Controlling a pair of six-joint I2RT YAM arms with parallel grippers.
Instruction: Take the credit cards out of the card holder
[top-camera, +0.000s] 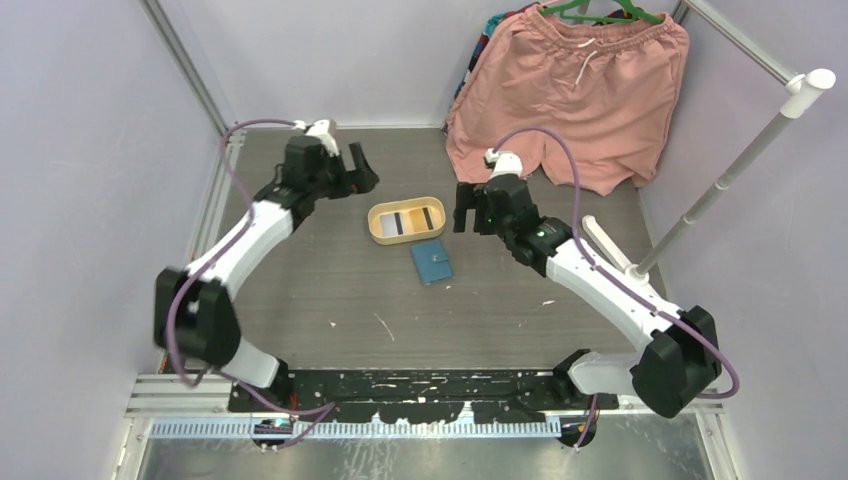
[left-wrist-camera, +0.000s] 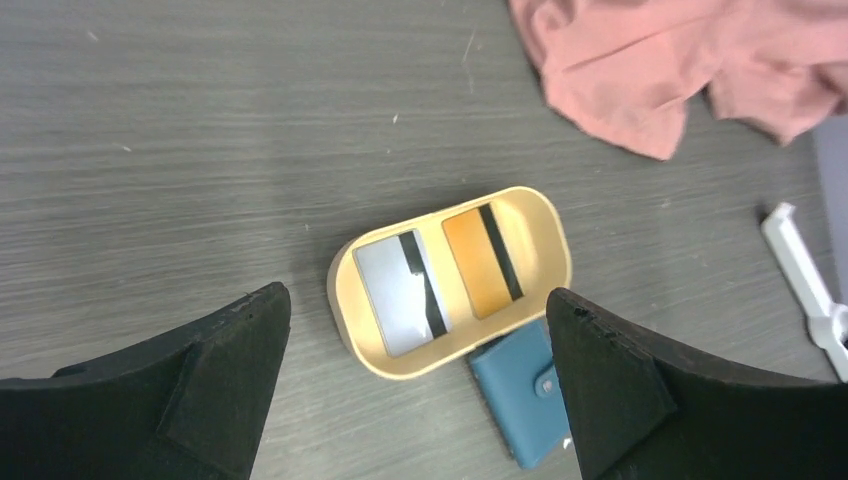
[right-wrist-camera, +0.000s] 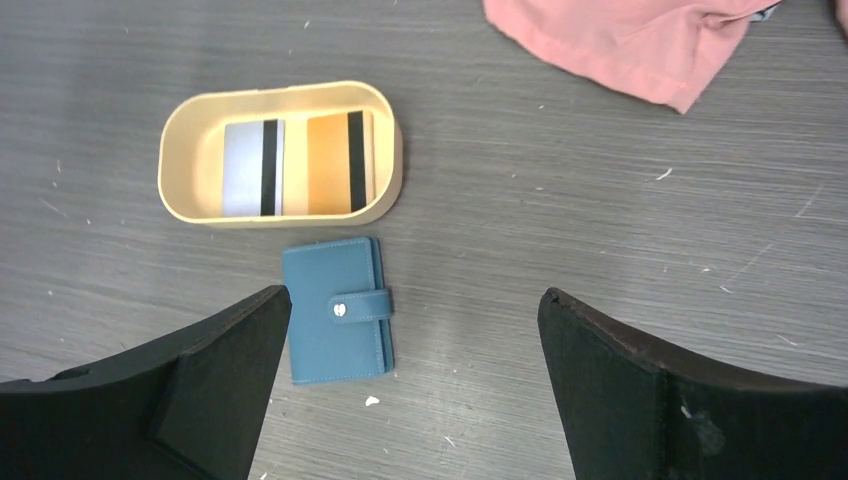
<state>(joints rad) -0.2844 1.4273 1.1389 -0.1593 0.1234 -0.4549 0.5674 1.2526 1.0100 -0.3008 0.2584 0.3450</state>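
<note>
The card holder (top-camera: 431, 262) (right-wrist-camera: 330, 325) (left-wrist-camera: 520, 395), a small teal-blue wallet, lies closed with its snap strap fastened, just in front of a yellow oval tray (top-camera: 375, 225) (right-wrist-camera: 180, 120) (left-wrist-camera: 340, 300). Two credit cards lie flat in the tray, stripe side up: a silver one (top-camera: 396, 223) (right-wrist-camera: 243, 168) (left-wrist-camera: 385, 295) and an orange one (top-camera: 424, 217) (right-wrist-camera: 328, 162) (left-wrist-camera: 475, 262). My left gripper (top-camera: 357, 165) (left-wrist-camera: 413, 293) hovers open behind and left of the tray, holding nothing. To the tray's right, my right gripper (top-camera: 467, 215) (right-wrist-camera: 414, 294) hangs open and empty.
Pink shorts (top-camera: 570, 90) on a green hanger drape onto the back right of the table. A white pole (top-camera: 720, 180) leans from its white base (top-camera: 600, 240) at the right. Small white specks dot the grey tabletop.
</note>
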